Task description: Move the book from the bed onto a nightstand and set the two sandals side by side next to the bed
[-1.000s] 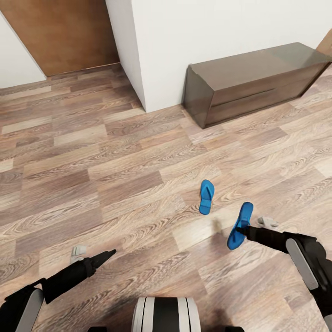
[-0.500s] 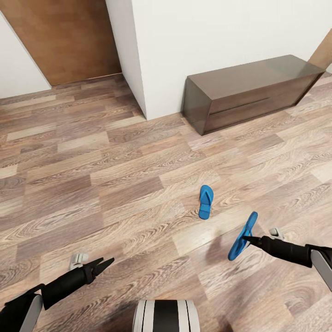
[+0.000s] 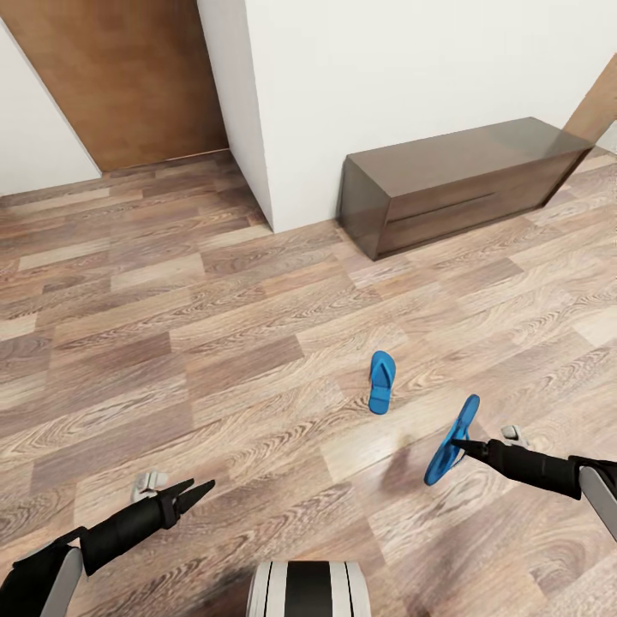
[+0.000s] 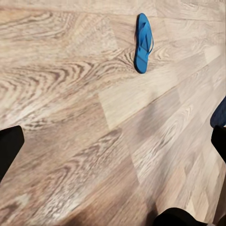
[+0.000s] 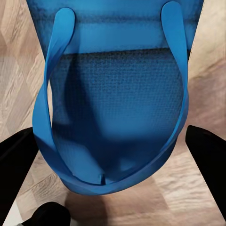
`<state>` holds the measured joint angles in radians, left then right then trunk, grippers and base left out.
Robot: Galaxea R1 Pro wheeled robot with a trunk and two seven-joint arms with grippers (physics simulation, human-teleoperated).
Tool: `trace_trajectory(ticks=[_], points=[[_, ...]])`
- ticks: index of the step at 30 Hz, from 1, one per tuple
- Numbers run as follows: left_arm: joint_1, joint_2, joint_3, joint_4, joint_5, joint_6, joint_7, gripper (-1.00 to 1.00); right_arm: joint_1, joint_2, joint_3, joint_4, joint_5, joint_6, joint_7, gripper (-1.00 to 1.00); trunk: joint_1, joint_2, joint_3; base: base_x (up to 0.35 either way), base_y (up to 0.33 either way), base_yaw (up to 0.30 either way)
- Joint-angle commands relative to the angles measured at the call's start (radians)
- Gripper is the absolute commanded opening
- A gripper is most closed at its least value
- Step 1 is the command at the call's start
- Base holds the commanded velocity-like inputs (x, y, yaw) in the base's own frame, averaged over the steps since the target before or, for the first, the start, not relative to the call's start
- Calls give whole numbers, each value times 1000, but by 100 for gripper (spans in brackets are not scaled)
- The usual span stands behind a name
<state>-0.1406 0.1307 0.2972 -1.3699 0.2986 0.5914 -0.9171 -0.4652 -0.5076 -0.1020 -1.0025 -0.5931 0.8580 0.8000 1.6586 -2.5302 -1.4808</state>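
**A:** Where do we stand? Our right gripper [image 3: 460,444], down at four o'clock in the head view, has its jaws closed on a bright blue thong-strapped flip-flop [image 3: 452,440], held tilted on edge above the light brown wood-plank floor [image 3: 171,326]. The right wrist view looks straight onto its textured footbed [image 5: 117,117], with dark finger tips either side.

**B:** And its partner, the second bright blue flip-flop [image 3: 381,381], lies flat on the planks at about one o'clock from the robot's base, near the carried one but apart from it. The left wrist view sees it too [image 4: 143,42].

**A:** Our left gripper [image 3: 199,491], at eight o'clock, has its jaws parted and holds nothing.

**B:** The low, glossy dark brown two-drawer cabinet [image 3: 454,180] sits against the white wall [image 3: 411,77] at one o'clock. No dark-framed bed and no small paperback book in these views (so the pairing spot must be found first).

**A:** What worries us?

**B:** The pinch looks to sit across the sandal's width at the straps, we judge. A quick swing or turn of the base could make the soft foam twist out and drop.

**A:** And the loose sandal lies ahead of us. Driving forward carelessly might nudge it away, or run over it.
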Motion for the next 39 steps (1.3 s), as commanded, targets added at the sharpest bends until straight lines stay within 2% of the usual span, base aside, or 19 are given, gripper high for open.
trace_trajectory(ticks=[1, 6, 9, 11, 12, 14, 17, 19, 21, 22, 25, 31, 35, 37, 39], points=[[0, 0, 0, 0, 5, 8, -1, 100, 0, 0, -1, 0, 2, 4, 2, -100, -1, 0, 3, 0, 0, 0], [0, 1, 0, 8, 4, 11, -1, 100, 0, 5, 1, 3, 9, -3, 1, -100, -3, 1, 23, 0, 0, 0], [-1, 4, 3, 49, 3, 7, -1, 100, 1, 7, 1, 106, 10, -17, 2, -100, -4, 2, 34, 0, 0, 0], [-1, 14, 6, 108, 1, 4, -3, 100, 2, 6, 2, 204, 10, -48, 3, -100, -5, 2, 42, 0, 0, 0], [-1, 32, 8, 138, 1, 1, -5, 100, 2, 7, 2, 251, 11, -85, 4, -100, -6, 3, 46, 0, 0, 0], [-1, 67, 10, 157, 5, -15, -7, 100, 2, 7, 2, 284, 11, -143, 4, -100, -6, 3, 54, 0, 0, 0], [-1, 102, 13, 168, 11, -28, -9, 100, 2, 8, 3, 303, 12, -201, 5, -100, -8, 4, 65, 0, 0, 0], [0, 111, 10, 170, 14, -33, -9, 100, 2, 9, 3, 310, 12, -226, 33, -100, -9, 4, 73, 0, 0, 0], [0, 109, 6, 170, 14, -34, -10, 100, 2, 10, 4, 318, 12, -234, 102, -100, -10, 5, 81, 0, 0, 0], [0, 100, 3, 167, 14, -33, -13, 100, 2, 10, 4, 329, 13, -237, 160, -100, -10, 5, 85, 0, 0, 0], [0, 82, 2, 164, 14, -31, -32, 100, 2, 10, 5, 334, 13, -238, 202, -100, -11, 6, 96, 0, 0, 0], [0, 73, 4, 170, 12, -34, -34, 100, 2, 10, 5, 341, 14, -242, 216, -100, -14, 7, 119, 0, 0, 0], [0, 72, 4, 208, 8, -44, -17, 100, 2, 11, 6, 375, 29, -244, 214, -100, -16, 8, 135, 0, 0, 0], [0, 73, 5, 263, 7, -75, 4, 100, 2, 11, 7, 410, 60, -245, 214, -100, -17, 8, 143, 0, 0, 0], [0, 79, 8, 345, 7, -141, 22, 100, 2, 11, 8, 435, 100, -246, 215, -100, -18, 9, 150, 0, 0, 0]])
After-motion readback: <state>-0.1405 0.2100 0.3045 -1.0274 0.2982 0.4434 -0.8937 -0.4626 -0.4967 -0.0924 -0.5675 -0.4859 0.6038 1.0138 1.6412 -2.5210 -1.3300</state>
